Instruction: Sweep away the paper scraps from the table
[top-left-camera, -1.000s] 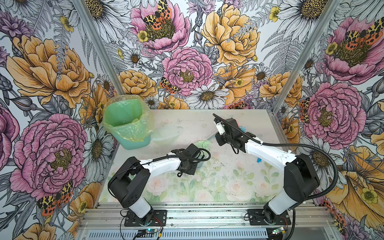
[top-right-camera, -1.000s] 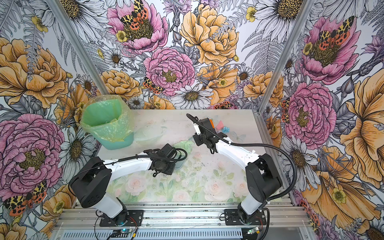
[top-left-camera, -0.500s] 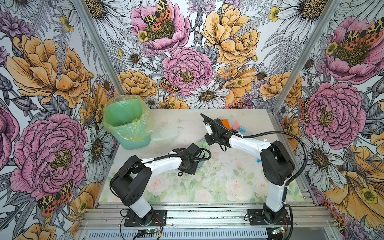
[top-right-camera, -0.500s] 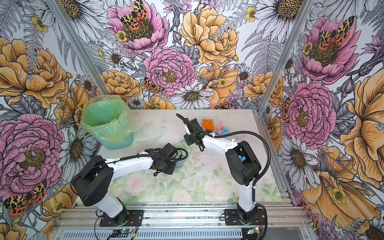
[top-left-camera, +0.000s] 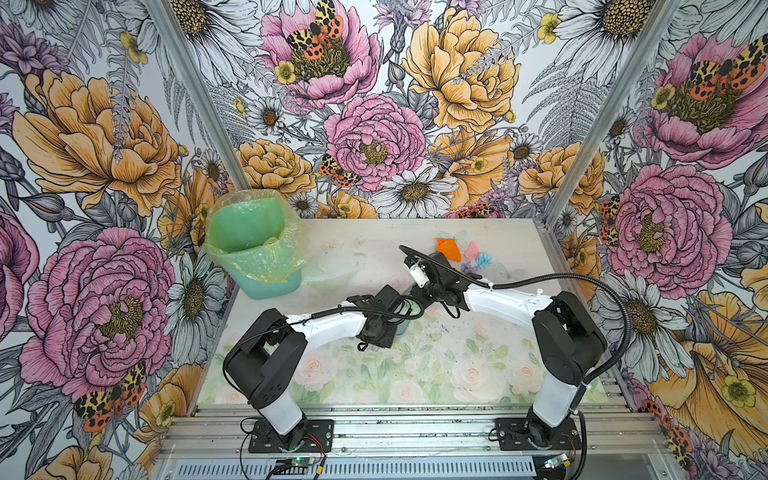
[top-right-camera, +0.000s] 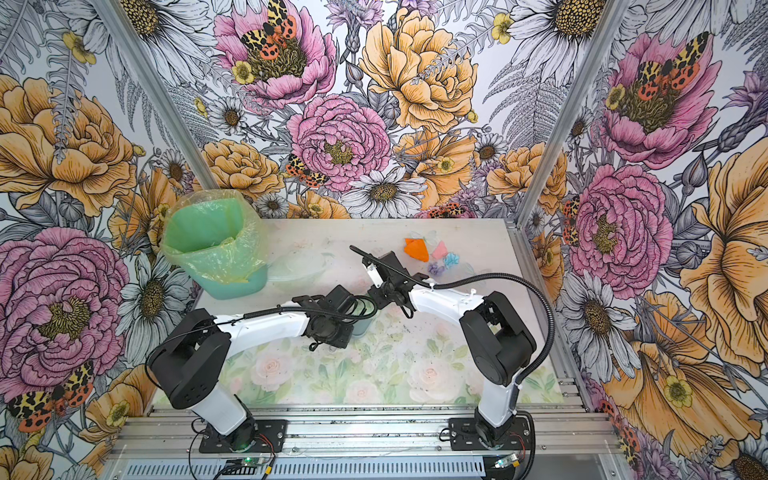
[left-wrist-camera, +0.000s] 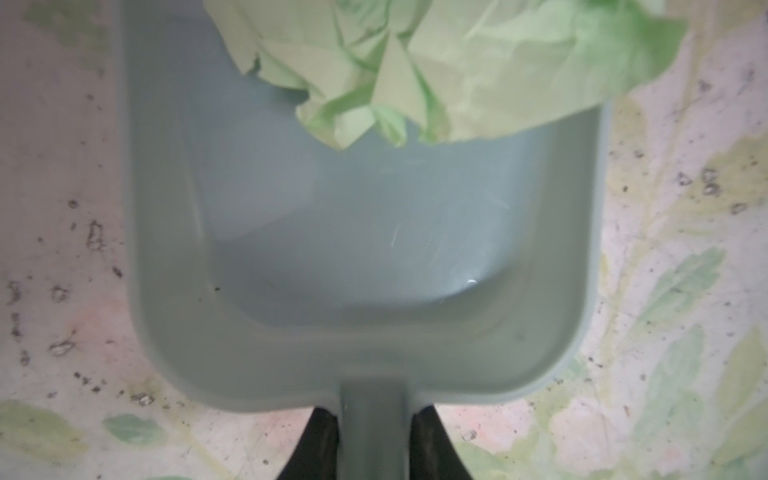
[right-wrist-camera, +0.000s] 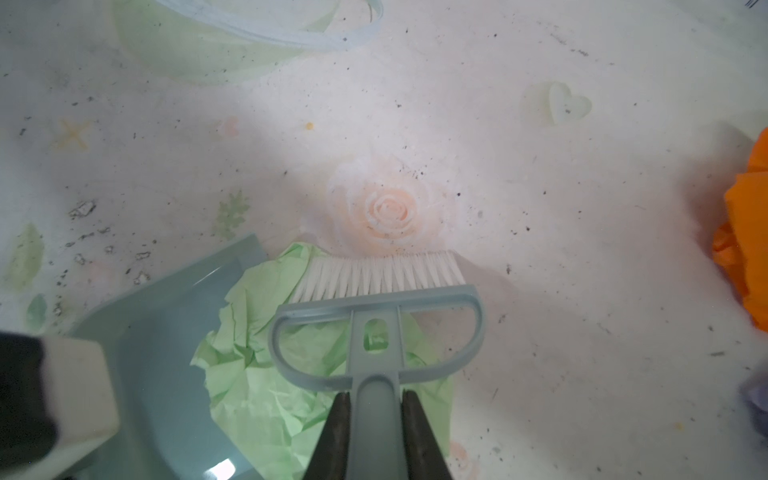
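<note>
On the flower-printed table (top-left-camera: 415, 374), my left gripper (left-wrist-camera: 371, 415) is shut on the handle of a grey-blue dustpan (left-wrist-camera: 353, 249) lying flat. A pale green paper scrap (left-wrist-camera: 457, 62) sits at the pan's mouth. My right gripper (right-wrist-camera: 376, 399) is shut on the handle of a hand brush (right-wrist-camera: 376, 299). The brush's white bristles rest on the far edge of that green scrap (right-wrist-camera: 257, 365). Orange (top-left-camera: 449, 249), pink (top-left-camera: 472, 250), light blue (top-left-camera: 484, 260) and lilac (top-left-camera: 468, 268) scraps lie together at the back right, apart from both grippers.
A green bin with a yellowish liner (top-left-camera: 253, 245) stands at the back left. A clear shallow bowl (top-left-camera: 332, 266) lies next to it, just beyond the dustpan. Flowered walls close in the back and both sides. Both wrists meet at mid-table.
My right arm has swung left and forward from beside the coloured scraps, bringing the brush onto the green scrap at the dustpan's mouth. The left arm has hardly moved.
</note>
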